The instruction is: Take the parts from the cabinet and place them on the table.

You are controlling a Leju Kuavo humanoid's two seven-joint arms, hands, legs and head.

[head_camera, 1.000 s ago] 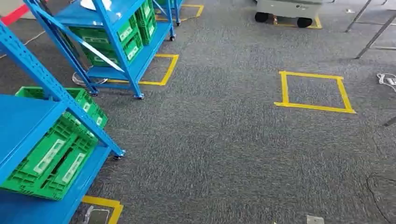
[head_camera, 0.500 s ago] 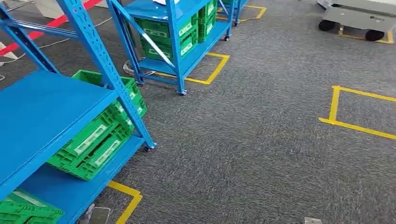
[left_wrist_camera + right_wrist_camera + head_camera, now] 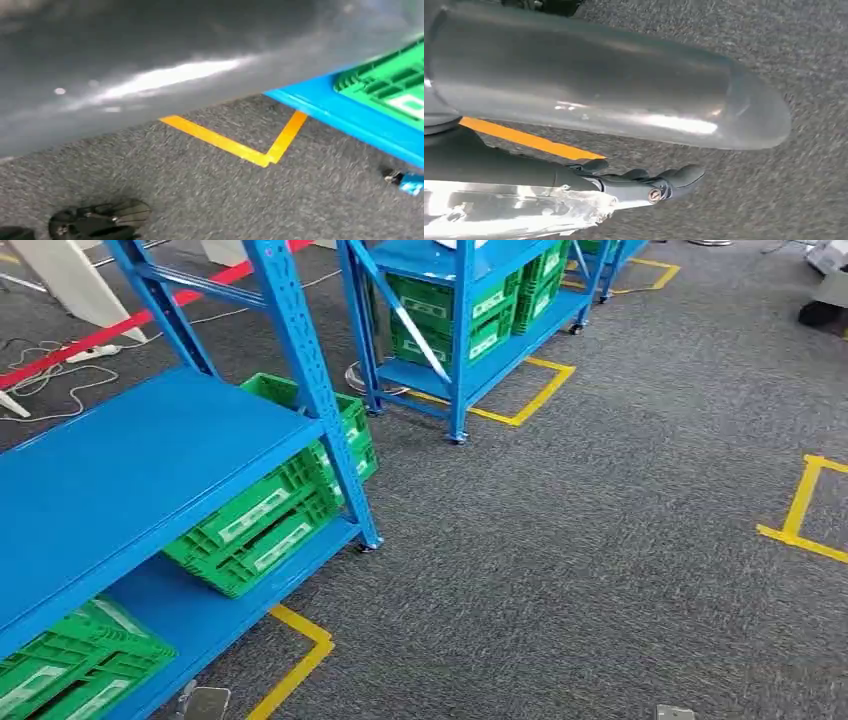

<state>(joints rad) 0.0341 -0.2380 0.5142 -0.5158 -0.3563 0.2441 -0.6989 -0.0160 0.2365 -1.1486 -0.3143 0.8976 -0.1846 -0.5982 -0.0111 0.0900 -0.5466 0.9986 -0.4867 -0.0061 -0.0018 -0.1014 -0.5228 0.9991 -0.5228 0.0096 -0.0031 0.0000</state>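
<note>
Head view: blue shelving rack (image 3: 120, 475) is close on the robot's left, second blue rack (image 3: 455, 300) further off across the grey carpet (image 3: 560, 540). Yellow floor tape (image 3: 300, 665) marks the rack's parking spot.

The parts themselves I can't see. Presumably they're inside the green plastic crates. One crate (image 3: 270, 510) sits on the lower shelf under the blue deck, another crate (image 3: 70, 670) is at the near corner of that shelf, more crates (image 3: 470, 315) are on the far rack. No table in sight.

Hands: right hand (image 3: 644, 182) hangs at the robot's side over the carpet, dark fingers (image 3: 679, 176) lying roughly straight and together, nothing in them. Can't tell how far apart they really are from this angle. Left wrist view shows the carpet, a tape corner (image 3: 265, 157) and the rack's bottom shelf edge (image 3: 350, 120) with a green crate (image 3: 390, 85) on it. Left hand state: cannot tell.

Handling guess: crates look like rigid ribbed moulded plastic, light when empty, weight depends on contents. Ribbed walls could slip, so best to take hold at the top rim or the handle cutouts on the short ends, both hands, keep it level. If taking single parts out, can't judge until the crate interior is visible.

Step in hand looks like approach, not yet reaching.
</note>
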